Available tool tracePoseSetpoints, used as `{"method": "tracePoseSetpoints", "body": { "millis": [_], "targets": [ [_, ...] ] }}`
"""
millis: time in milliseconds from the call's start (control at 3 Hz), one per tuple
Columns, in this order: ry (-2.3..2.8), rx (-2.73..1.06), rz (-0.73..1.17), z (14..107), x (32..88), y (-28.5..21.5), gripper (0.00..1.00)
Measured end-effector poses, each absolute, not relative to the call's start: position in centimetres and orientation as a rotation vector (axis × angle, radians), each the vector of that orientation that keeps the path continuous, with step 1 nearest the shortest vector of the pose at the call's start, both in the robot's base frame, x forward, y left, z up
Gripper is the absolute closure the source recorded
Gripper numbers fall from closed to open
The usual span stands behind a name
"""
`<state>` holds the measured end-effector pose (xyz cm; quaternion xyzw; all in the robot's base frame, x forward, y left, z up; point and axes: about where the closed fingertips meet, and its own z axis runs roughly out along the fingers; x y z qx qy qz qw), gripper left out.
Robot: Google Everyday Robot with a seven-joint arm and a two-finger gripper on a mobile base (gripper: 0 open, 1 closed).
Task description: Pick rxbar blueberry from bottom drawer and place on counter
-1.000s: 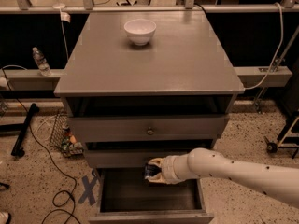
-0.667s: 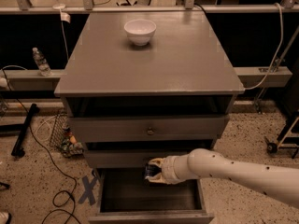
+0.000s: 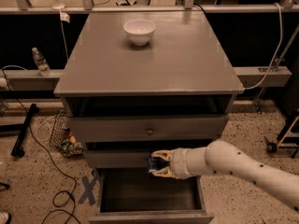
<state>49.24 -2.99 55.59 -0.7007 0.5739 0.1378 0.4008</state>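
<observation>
The bottom drawer (image 3: 149, 212) is pulled open, its dark interior showing. My gripper (image 3: 156, 164) reaches in from the right on a white arm and hovers above the drawer's back centre, in front of the middle drawer. Its fingers (image 3: 159, 154) are shut on the rxbar blueberry (image 3: 153, 163), a small dark bar of which only the left end shows. The counter (image 3: 154, 55) is the glossy grey top of the cabinet, well above the gripper.
A white bowl (image 3: 139, 31) stands at the back of the counter. The upper drawer with a knob (image 3: 149, 130) is closed. A water bottle (image 3: 40, 61) stands on a ledge at left. Cables and a wire basket (image 3: 63, 136) lie on the floor at left.
</observation>
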Motion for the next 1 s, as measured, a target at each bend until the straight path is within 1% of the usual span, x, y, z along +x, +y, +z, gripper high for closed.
{"method": "tracePoseSetpoints", "body": {
  "millis": [333, 667, 1000],
  "targets": [
    [1.411, -1.791, 0.335, 59.4, 49.1, -3.8, 1.0],
    [1.379, -1.826, 0.299, 63.7, 50.1, -4.5, 1.0],
    [1.35, -1.894, 0.222, 68.6, 51.1, -4.4, 1.0]
  ]
}}
